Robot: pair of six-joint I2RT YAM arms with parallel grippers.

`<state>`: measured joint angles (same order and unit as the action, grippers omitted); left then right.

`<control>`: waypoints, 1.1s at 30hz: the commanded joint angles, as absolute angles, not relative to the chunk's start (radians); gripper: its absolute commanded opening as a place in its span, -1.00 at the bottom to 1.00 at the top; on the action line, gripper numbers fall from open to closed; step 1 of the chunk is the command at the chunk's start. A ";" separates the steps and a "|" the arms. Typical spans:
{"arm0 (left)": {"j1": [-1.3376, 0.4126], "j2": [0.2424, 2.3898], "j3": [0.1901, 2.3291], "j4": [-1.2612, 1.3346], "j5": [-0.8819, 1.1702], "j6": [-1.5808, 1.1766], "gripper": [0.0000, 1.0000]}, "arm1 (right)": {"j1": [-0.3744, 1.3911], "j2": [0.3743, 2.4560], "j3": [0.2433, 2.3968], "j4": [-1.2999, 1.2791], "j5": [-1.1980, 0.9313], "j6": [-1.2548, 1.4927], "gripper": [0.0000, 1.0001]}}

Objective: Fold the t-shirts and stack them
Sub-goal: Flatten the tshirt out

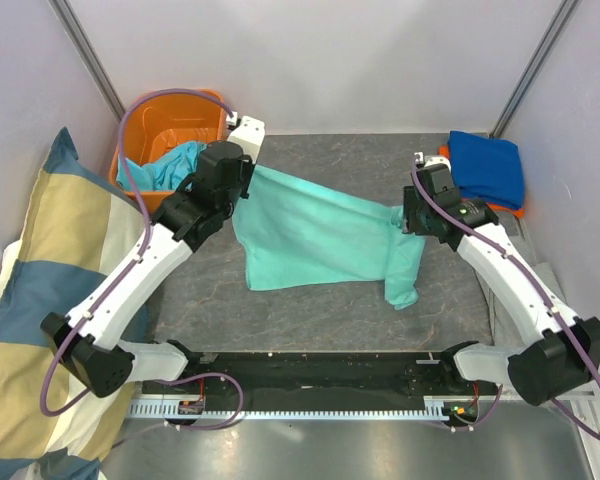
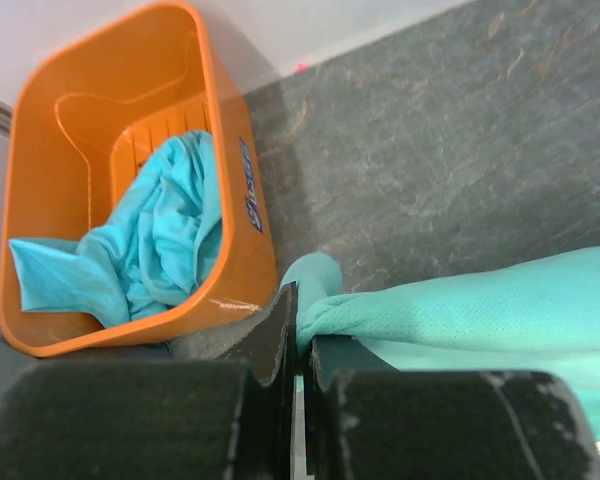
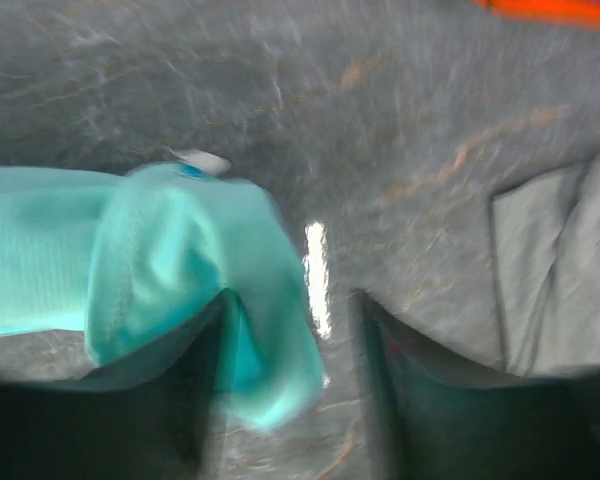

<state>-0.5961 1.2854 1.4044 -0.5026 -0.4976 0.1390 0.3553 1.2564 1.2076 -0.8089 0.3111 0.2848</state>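
A mint-teal t-shirt (image 1: 310, 235) hangs stretched across the middle of the dark mat between my two grippers. My left gripper (image 1: 248, 178) is shut on its left corner, and the wrist view shows the jaws (image 2: 302, 330) pinching a bunched fold of the shirt (image 2: 480, 300). My right gripper (image 1: 405, 215) is at the shirt's right end. In its blurred wrist view the gripper (image 3: 290, 300) is open, and the shirt's end lies loose beneath its left finger. A folded royal blue t-shirt (image 1: 488, 165) lies on an orange one (image 1: 443, 152) at the back right. A turquoise t-shirt (image 1: 170, 160) lies in the basket.
An orange plastic basket (image 1: 170, 98) stands at the back left, close to my left gripper; its wall shows in the left wrist view (image 2: 235, 200). A striped pillow (image 1: 40, 300) lies left of the table. A grey cloth (image 3: 550, 260) lies right of my right gripper.
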 commanded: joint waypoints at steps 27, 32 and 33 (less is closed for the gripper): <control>-0.581 1.318 1.302 -0.454 -0.379 0.052 -0.96 | 0.578 1.307 0.950 -0.494 0.008 0.420 0.76; -0.581 1.308 1.278 -0.454 -0.379 0.045 -0.96 | 0.649 1.324 0.937 -0.492 0.008 0.425 0.73; -0.581 1.308 1.276 -0.454 -0.379 0.044 -0.96 | 0.655 1.327 0.930 -0.492 0.011 0.425 0.71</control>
